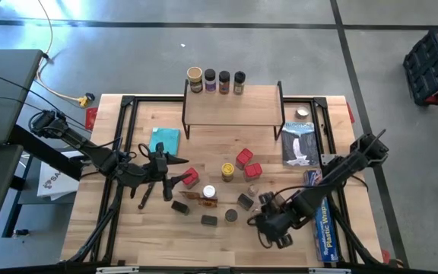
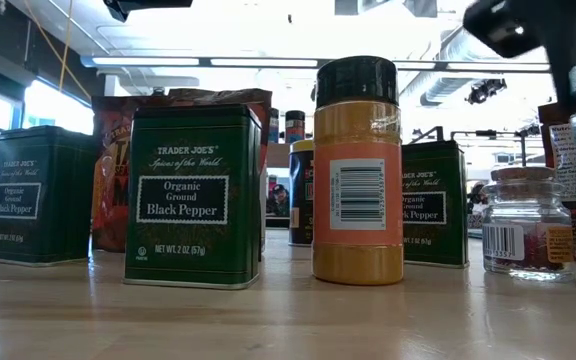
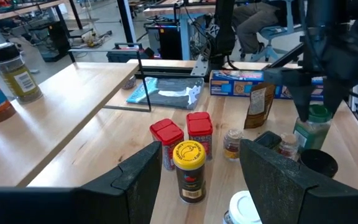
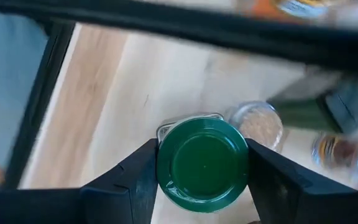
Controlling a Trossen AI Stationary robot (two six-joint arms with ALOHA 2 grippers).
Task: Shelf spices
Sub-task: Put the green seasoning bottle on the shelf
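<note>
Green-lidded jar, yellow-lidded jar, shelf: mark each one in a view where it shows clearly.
green-lidded jar [image 4: 202,163]: right wrist view, centre of its lid, between the right gripper's fingers.
yellow-lidded jar [image 3: 189,154]: left wrist view, top of its lid.
shelf [image 1: 233,106]: high view, bare middle of its wooden top.

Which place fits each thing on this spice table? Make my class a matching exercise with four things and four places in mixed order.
Things:
1. green-lidded jar
2. teal cloth
3. blue plastic-wrap box
4. tan-lidded jar

Places:
a. lying along the table's right edge
b. standing on the shelf
c. between the right gripper's fingers
d. flat on the table by the shelf's left legs

Pairs: 1-c, 2-d, 3-a, 4-b
</note>
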